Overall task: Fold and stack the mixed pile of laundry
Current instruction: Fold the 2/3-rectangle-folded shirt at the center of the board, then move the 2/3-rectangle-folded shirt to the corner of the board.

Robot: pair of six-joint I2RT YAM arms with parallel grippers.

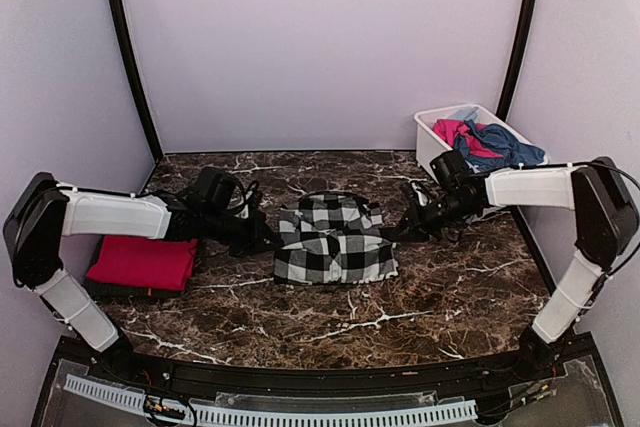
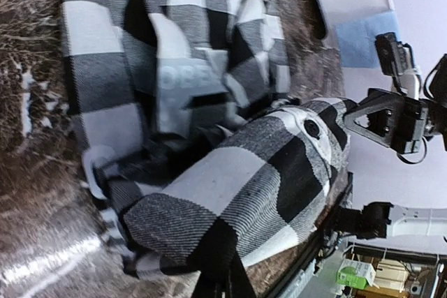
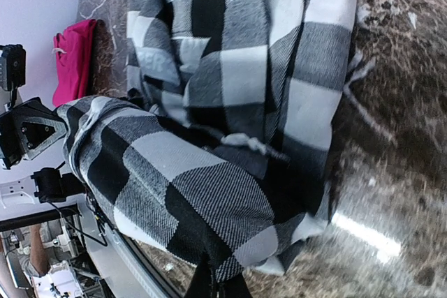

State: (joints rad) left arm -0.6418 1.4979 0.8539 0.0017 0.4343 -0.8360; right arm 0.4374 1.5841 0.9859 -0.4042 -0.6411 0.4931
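The black-and-white checked garment [image 1: 332,239] lies crumpled at the table's middle, its white lettering facing up [image 2: 183,78]. My left gripper [image 1: 272,241] is shut on its left edge, and a fold of checked cloth [image 2: 237,193] rises from the pinched jaws [image 2: 225,285]. On the other side my right gripper [image 1: 393,234] is shut on the right edge, where the cloth [image 3: 209,193] bunches over the closed fingertips [image 3: 221,288]. A folded red tee [image 1: 140,262] rests at the left on a dark piece. Pink [image 1: 452,131] and blue [image 1: 500,143] pieces fill the tub.
The white plastic tub [image 1: 428,141] stands at the back right corner, close behind my right arm. Bare marble table [image 1: 330,317] stretches in front of the garment. Black frame posts rise at both back corners, and the red tee [image 3: 73,61] shows past the garment.
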